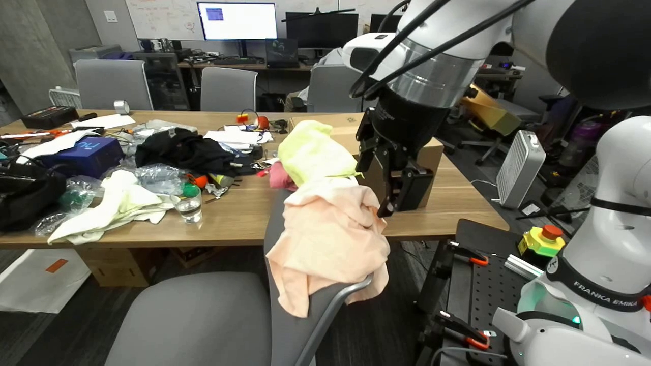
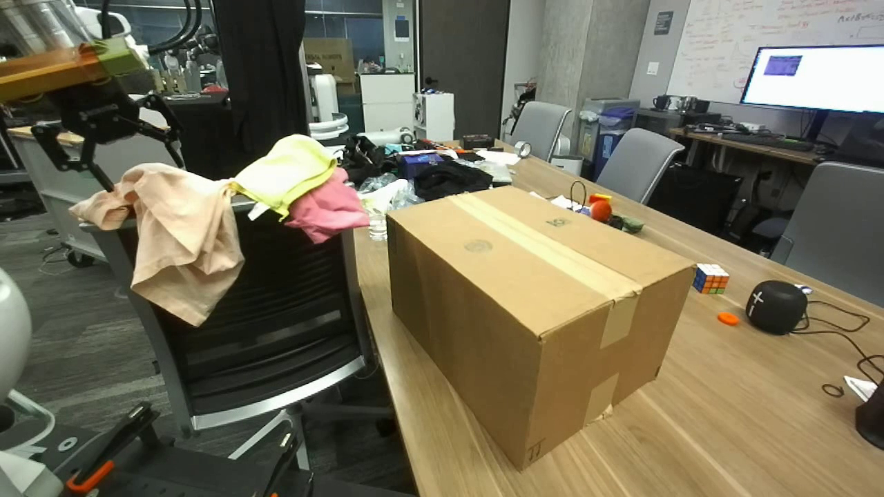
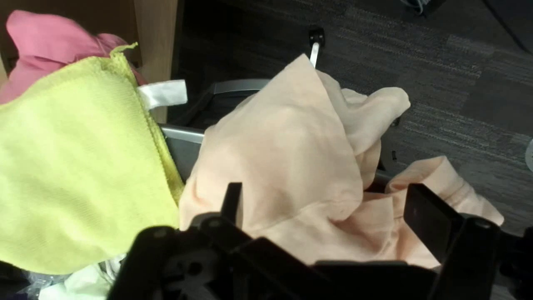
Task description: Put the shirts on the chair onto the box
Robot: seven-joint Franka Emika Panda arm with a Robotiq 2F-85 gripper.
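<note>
A peach shirt (image 1: 330, 239) hangs crumpled over the backrest of the grey chair (image 1: 203, 315); it also shows in an exterior view (image 2: 186, 241) and the wrist view (image 3: 283, 146). A yellow shirt (image 2: 286, 172) and a pink shirt (image 2: 328, 207) lie beside it on the same backrest, towards the table. The closed cardboard box (image 2: 476, 317) stands on the table next to the chair. My gripper (image 3: 325, 189) is open over the peach shirt, its fingers apart on either side of part of the cloth. I cannot tell whether the fingertips touch it.
The wooden table (image 1: 427, 221) has a glass (image 1: 189, 206), black cloth (image 1: 183, 152), a white cloth (image 1: 117, 203) and plastic bags left of the chair. A puzzle cube (image 2: 711, 278) and black speaker (image 2: 777, 307) stand beyond the box. The robot's black stand (image 1: 488, 284) is near the chair.
</note>
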